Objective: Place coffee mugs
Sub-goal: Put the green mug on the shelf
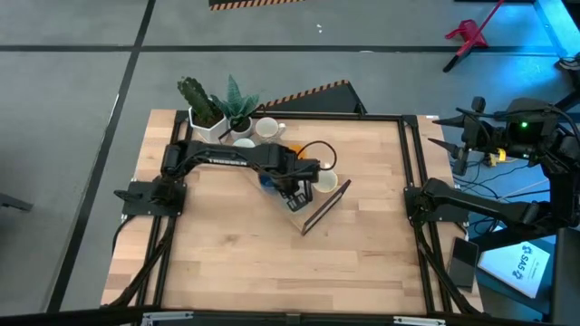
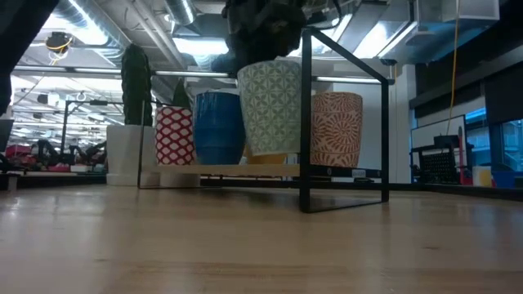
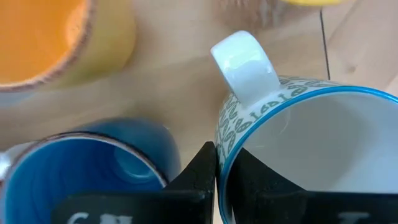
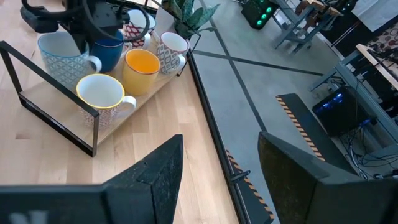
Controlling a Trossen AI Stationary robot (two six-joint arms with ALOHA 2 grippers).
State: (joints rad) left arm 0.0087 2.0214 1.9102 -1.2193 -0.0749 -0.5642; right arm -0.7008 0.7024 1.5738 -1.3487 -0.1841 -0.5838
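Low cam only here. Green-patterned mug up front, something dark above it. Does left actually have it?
Observer: Yes. In the left wrist view the left gripper pinches the green-patterned mug at its rim, one finger inside and one outside.
Operator: Where's the handle?
Observer: The handle sits on the same side of the mug as the fingers, clear of them.
Operator: Right arm in the way?
Observer: No. In the high view it waits at the right edge of the table, and the right gripper is open and holds nothing.
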